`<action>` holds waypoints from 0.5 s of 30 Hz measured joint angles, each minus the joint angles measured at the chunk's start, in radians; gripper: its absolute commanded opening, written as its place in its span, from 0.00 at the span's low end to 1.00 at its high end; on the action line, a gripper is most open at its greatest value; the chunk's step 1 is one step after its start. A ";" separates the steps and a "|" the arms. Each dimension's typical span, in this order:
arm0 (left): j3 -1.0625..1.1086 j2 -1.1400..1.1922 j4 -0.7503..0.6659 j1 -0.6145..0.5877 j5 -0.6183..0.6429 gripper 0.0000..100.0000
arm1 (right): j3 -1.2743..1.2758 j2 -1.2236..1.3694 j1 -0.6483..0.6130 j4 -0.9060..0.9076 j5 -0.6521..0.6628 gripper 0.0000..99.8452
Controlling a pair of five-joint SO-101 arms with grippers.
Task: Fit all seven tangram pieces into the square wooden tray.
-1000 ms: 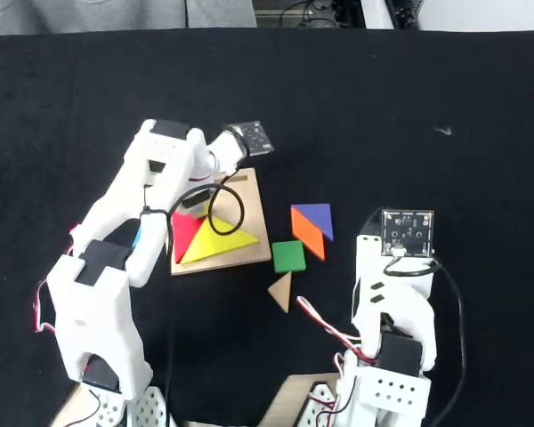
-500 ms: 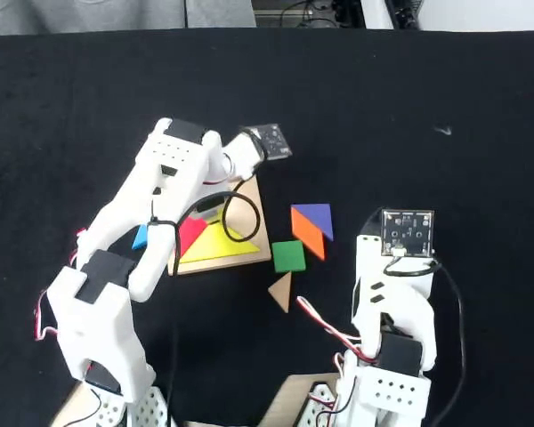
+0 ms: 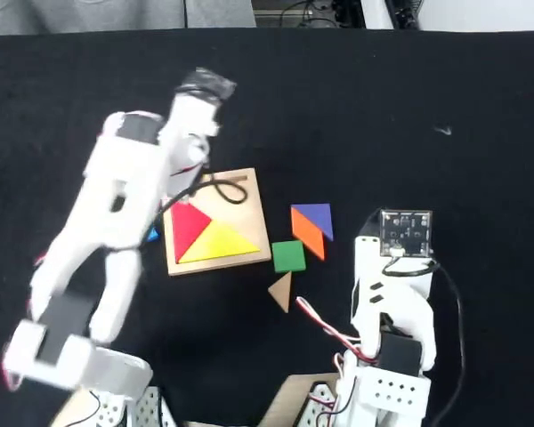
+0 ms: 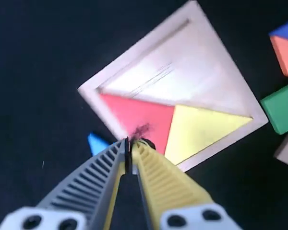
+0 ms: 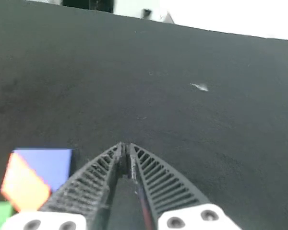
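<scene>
- The square wooden tray (image 3: 245, 213) lies on the black tabletop (image 3: 409, 107), between the 2 arms.
- 2 pieces sit inside the tray: a red triangle (image 3: 189, 227) and a yellow triangle (image 3: 222, 240), touching along 1 edge. The rest of the tray floor is bare wood.
- A green square (image 3: 288, 256) lies just beside the tray's corner nearest the right arm.
- An orange parallelogram (image 3: 308, 233) and a dark blue triangle (image 3: 316, 216) touch each other near the green square.
- A tan triangle (image 3: 281, 290) lies on the cloth near the green square, on its side toward the arm bases.
- A light blue piece (image 4: 96, 143) lies outside the tray, next to its rim, partly hidden by the left arm.
- The left pincer (image 4: 129, 148) is clenched, grasping nothing, above the tray's edge by the red triangle.
- The right pincer (image 5: 125, 151) is clenched and empty, over bare cloth beside the dark blue triangle.
</scene>
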 measured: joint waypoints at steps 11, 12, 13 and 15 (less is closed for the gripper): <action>0.626 -0.620 -0.249 -0.354 0.086 0.04 | -0.055 0.000 -0.138 0.189 0.169 0.02; 0.677 -0.647 -0.272 -0.396 0.100 0.04 | -0.081 0.000 -0.144 0.216 0.172 0.02; 0.727 -0.671 -0.292 -0.433 0.121 0.04 | -0.104 0.000 -0.147 0.244 0.172 0.02; 0.824 -0.698 -0.342 -0.483 0.169 0.04 | -0.152 0.000 -0.172 0.296 0.170 0.02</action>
